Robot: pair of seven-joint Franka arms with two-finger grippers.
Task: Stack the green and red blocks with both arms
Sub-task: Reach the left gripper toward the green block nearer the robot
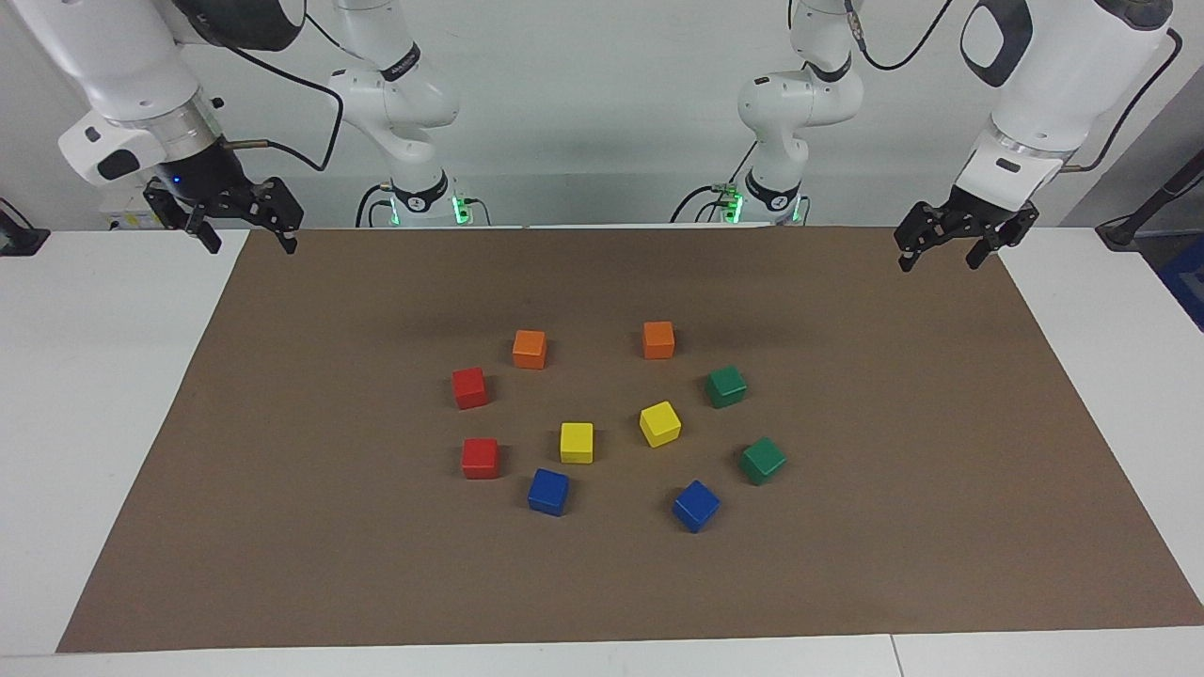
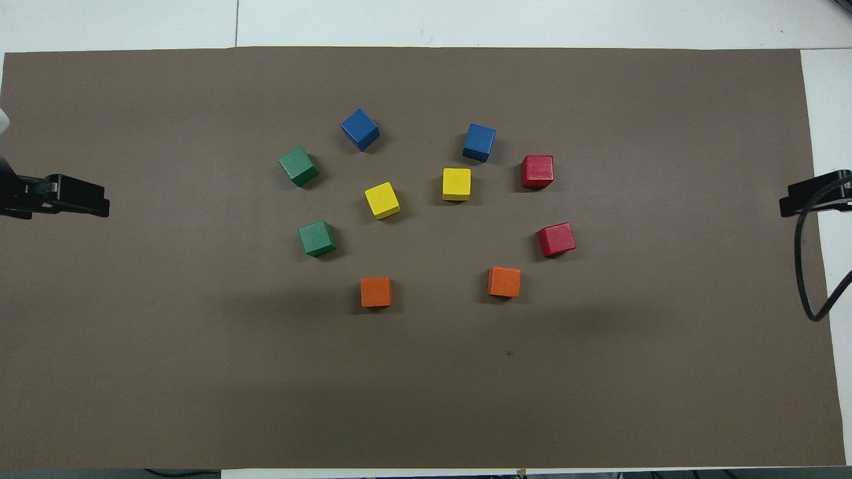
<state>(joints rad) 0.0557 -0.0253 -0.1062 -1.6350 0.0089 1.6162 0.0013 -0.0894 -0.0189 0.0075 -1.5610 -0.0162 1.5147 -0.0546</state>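
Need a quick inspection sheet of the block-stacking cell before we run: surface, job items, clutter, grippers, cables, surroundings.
Surface: brown mat on a white table, flat.
Job's things: two matte green cubes toward the left arm's end; two matte red cubes toward the right arm's end; all apart, none stacked.
Clutter: two orange cubes nearest the robots, two yellow cubes in the middle, two blue cubes farthest.
Grippers: left gripper and right gripper open, empty, waiting at the mat's left and right ends.
Cables: black cables hang along both arms, off the mat.
Surroundings: a dark stand and something blue beside the table.
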